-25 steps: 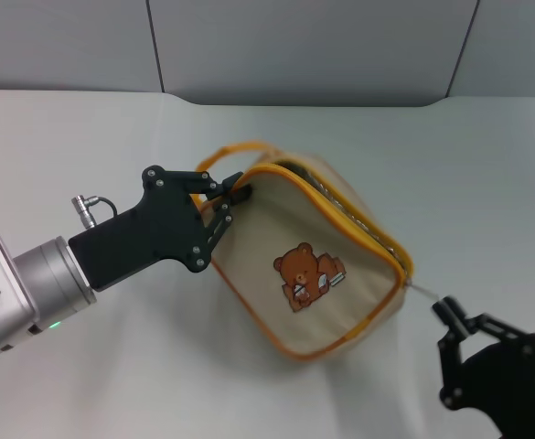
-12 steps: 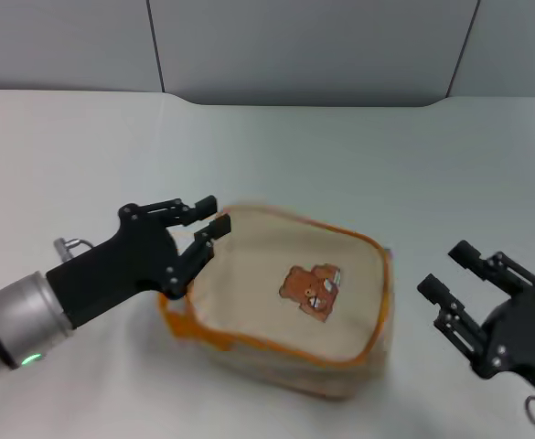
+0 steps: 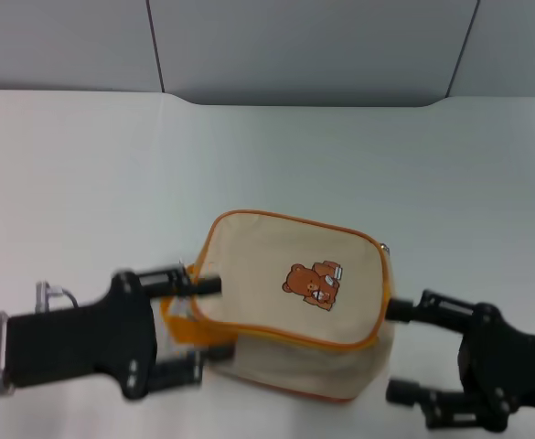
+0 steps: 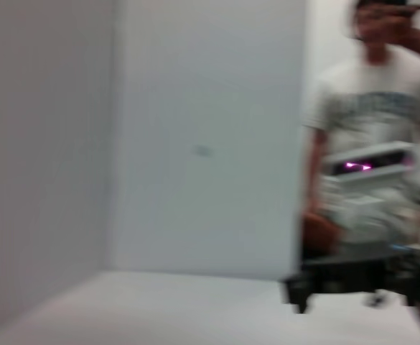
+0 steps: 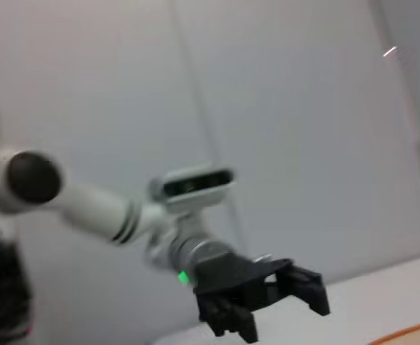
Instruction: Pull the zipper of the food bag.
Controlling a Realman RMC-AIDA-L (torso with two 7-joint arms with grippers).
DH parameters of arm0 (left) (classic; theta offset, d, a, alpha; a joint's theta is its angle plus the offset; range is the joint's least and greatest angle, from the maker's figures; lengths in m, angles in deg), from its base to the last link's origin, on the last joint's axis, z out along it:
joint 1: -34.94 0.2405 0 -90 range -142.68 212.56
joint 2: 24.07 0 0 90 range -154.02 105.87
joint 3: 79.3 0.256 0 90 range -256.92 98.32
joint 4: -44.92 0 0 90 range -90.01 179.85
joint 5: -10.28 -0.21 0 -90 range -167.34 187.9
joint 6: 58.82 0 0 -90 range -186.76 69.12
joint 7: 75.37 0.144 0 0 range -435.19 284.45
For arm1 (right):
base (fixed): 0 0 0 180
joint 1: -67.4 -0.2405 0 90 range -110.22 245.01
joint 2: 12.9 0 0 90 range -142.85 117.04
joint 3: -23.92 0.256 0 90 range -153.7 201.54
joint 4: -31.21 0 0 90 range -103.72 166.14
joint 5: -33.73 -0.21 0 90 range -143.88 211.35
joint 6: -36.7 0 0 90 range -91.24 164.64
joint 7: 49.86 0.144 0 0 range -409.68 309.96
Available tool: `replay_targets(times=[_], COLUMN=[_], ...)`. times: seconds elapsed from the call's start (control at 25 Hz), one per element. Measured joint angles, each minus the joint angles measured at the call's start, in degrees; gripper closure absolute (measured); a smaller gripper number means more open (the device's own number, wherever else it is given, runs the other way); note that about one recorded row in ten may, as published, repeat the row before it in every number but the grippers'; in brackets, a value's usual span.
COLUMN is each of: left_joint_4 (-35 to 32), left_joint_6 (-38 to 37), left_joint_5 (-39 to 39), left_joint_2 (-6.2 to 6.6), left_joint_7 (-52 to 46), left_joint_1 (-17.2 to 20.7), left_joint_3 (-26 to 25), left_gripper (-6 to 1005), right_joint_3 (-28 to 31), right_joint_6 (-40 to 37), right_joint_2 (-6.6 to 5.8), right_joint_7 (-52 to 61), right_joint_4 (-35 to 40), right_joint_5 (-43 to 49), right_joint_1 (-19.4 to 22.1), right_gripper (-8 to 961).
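The food bag [image 3: 294, 293] looks like soft beige cloth, not shiny. Its zipper [image 3: 380, 302] is an orange-yellow cloth band. The left gripper [image 3: 189, 329] and right gripper [image 3: 404, 352] look like dull black plastic. The table [image 3: 84, 174] is smooth, white and matt.

White worktop [image 3: 93, 174] spans the view; grey wall panels [image 3: 304, 46] run along its far edge. Person in white printed t-shirt [image 4: 371, 122] stands beyond the worktop, face blurred.

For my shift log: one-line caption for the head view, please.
Food bag lies bear-side up on the table, flanked by open left gripper and right gripper.
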Motion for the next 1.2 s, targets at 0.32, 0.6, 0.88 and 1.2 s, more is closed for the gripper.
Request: replay_targets(times=[0.32, 0.6, 0.88, 1.2], left_joint_4=[-1.9, -2.0, -2.1, -2.1], left_joint_6=[-1.2, -1.1, -1.1, -1.1], left_joint_5=[-3.9, -3.9, -3.7, -3.6], left_joint_2=[-0.18, -0.32, -0.43, -0.75], left_joint_7=[-1.7, -1.1, -0.4, 0.4], left_joint_1=[0.2, 0.2, 0.7, 1.3], left_joint_3=[1.6, 1.6, 1.6, 1.5], left_gripper=[187, 189, 190, 192], right_joint_3=[-5.2, -5.3, -5.3, -4.9], right_joint_6=[-0.6, -0.5, -0.5, -0.5], right_joint_2=[0.19, 0.38, 0.57, 0.77], right_joint_7=[2.3, 2.0, 1.5, 0.3], right_joint_4=[3.0, 3.1, 3.2, 3.3], right_joint_5=[0.0, 0.0, -0.2, -0.5], right_joint_1=[-1.2, -0.7, -0.5, -0.1], right_gripper=[105, 104, 105, 105])
